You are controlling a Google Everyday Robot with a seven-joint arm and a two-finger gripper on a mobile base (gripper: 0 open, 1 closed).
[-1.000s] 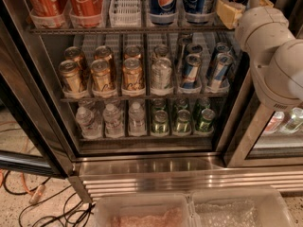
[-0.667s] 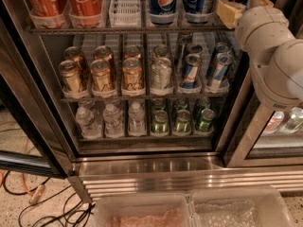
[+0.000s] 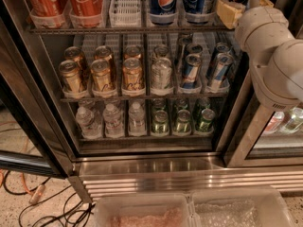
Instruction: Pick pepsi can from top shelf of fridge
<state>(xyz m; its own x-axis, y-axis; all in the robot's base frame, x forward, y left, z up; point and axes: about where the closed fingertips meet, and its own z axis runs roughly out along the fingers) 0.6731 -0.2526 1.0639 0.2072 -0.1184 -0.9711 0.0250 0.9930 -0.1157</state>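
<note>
Here, gripper (image 3: 230, 12) at top shelf (image 3: 128, 30), rt edge

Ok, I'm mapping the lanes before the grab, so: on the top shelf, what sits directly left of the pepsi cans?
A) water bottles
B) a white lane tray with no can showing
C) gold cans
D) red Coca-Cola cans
B: the white lane tray on the top shelf shows no can. It lies between the Coca-Cola cans and the pepsi can, while the claw is at the shelf's right end.
</note>
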